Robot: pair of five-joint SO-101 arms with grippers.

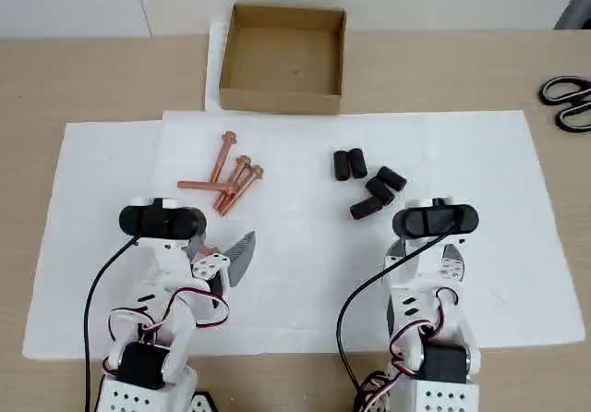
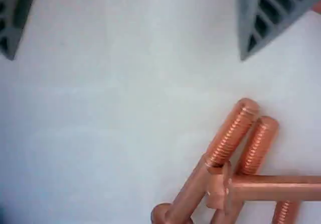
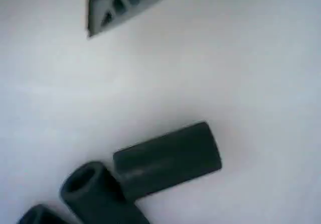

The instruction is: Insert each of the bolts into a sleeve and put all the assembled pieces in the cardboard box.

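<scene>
Several copper bolts (image 1: 228,174) lie in a loose pile on the white paper, left of centre. Several black sleeves (image 1: 367,183) lie scattered to the right of them. The open cardboard box (image 1: 225,70) stands at the far edge of the paper. My left gripper (image 2: 125,58) hangs open over bare paper just short of the bolts (image 2: 235,148), with nothing between its fingers (image 2: 268,13). My right gripper (image 1: 441,260) hovers on the near side of the sleeves (image 3: 168,156), one of which shows its open bore (image 3: 83,181).
The white paper sheet (image 1: 305,273) covers most of the wooden table. Black scissors (image 1: 568,101) lie at the far right edge. Bare paper stretches between the two arms and between the bolts and the sleeves.
</scene>
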